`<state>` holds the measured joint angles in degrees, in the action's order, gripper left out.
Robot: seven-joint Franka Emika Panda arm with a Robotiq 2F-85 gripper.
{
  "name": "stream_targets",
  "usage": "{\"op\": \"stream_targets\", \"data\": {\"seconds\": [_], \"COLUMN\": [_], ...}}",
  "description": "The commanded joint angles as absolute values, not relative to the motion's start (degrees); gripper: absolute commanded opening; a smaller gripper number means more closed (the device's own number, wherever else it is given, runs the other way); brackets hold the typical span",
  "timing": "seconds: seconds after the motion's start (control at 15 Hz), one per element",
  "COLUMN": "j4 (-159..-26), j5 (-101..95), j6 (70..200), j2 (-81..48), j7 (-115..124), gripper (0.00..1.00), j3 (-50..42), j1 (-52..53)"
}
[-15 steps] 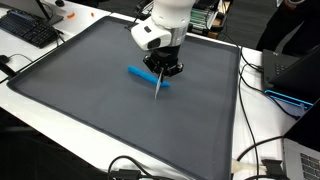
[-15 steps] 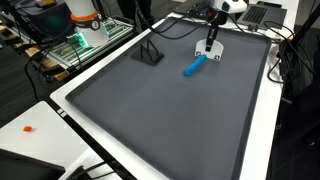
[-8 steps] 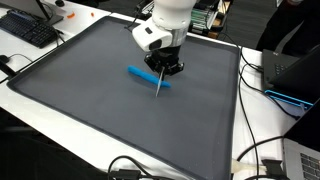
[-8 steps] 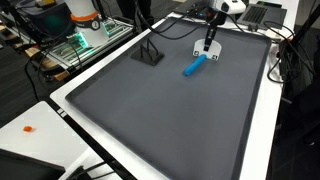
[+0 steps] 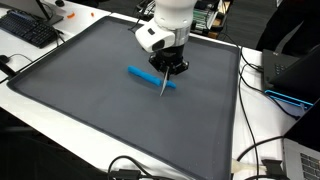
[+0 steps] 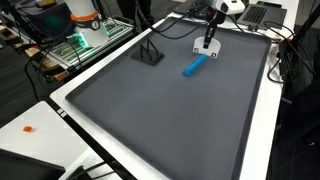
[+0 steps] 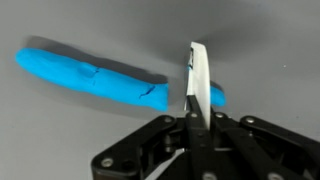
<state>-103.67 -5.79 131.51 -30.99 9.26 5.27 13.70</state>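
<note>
A long blue roll of soft clay (image 7: 90, 76) lies flat on the dark grey mat (image 5: 90, 90); it also shows in both exterior views (image 5: 148, 77) (image 6: 195, 66). My gripper (image 7: 197, 118) is shut on a thin white blade (image 7: 197, 78) that points down from its jaws. The blade stands edge-on across the roll near its right end, and a gap shows in the roll just left of it. In an exterior view the blade (image 5: 163, 86) reaches down at the roll's end below the gripper (image 5: 172, 68). Whether the blade touches the mat is hidden.
A raised rim borders the mat. A black keyboard (image 5: 30, 28) lies beyond one corner, a laptop (image 5: 292, 78) and cables (image 5: 255, 150) along one side. A small black stand (image 6: 150, 55) sits on the mat, and a green-lit device (image 6: 82, 40) is off it.
The gripper with the blade has shifted slightly along the roll toward its end. The roll's long part has stayed in place, but its cut-off right end has shifted away from it.
</note>
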Motion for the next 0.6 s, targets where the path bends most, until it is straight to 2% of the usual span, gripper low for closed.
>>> {"op": "stream_targets", "data": {"seconds": [0.0,0.53], "j4": [-104.23,-104.73], "j5": [-4.34,-6.97], "j6": [130.11,129.77], "j2": [-30.09,-25.7], "j7": [7.8,8.89], "gripper": [0.01,0.01], "j3": [6.17,4.41], "j1": [13.33,13.39]}}
